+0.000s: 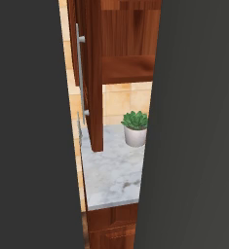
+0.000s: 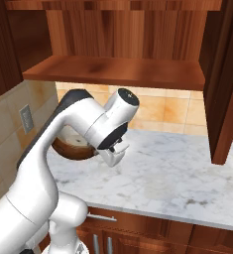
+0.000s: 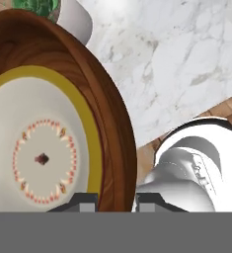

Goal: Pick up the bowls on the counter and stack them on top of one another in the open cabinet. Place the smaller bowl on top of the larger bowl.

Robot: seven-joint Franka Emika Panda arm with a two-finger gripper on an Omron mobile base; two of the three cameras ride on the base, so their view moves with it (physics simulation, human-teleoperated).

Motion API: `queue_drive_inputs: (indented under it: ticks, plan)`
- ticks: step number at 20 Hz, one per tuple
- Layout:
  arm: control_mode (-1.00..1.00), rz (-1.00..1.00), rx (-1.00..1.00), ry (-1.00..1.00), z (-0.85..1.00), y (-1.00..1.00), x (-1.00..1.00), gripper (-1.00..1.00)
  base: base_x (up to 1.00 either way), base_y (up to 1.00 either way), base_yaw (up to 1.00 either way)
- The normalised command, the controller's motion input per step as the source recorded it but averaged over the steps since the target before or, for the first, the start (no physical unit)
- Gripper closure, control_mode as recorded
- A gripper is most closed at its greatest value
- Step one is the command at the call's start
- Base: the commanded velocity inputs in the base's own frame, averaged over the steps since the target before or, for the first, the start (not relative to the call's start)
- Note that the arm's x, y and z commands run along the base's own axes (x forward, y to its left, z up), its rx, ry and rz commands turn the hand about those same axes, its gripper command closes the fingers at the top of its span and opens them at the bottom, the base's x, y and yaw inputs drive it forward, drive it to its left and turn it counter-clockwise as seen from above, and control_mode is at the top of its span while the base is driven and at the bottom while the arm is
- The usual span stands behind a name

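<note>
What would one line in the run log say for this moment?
gripper: shut on bowl rim | bowl: lifted, tilted, cream inside showing | cabinet shelf: bare | plant pot: on counter

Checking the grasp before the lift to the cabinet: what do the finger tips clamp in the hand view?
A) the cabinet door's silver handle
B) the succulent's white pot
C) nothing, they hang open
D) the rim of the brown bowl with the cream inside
D: the gripper straddles the rim of the bowl, one tip on each side of its brown wall.

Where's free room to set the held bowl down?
Cabinet shelf is bare across its width. Marble counter is open between the end effector holding the bowl and the cabinet door. The succulent pot crowds the wall side.
</note>
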Motion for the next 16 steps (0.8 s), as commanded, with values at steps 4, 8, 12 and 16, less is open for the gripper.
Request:
queue_drive_inputs:
  ticks: [4,8,12,16]
  plan:
    - [-1.0,-0.15,0.0,0.0,0.41,-0.05,-0.21,1.0,0.0,0.0,0.0]
    - [-1.0,-0.16,0.0,0.0,0.4,-0.03,-0.22,1.0,0.0,0.0,0.0]
    - [-1.0,-0.12,0.0,0.0,0.16,-0.01,-0.16,1.0,0.0,0.0,0.0]
    - [-1.0,-0.01,0.0,-0.13,0.06,0.0,-0.2,1.0,0.0,0.0,0.0]
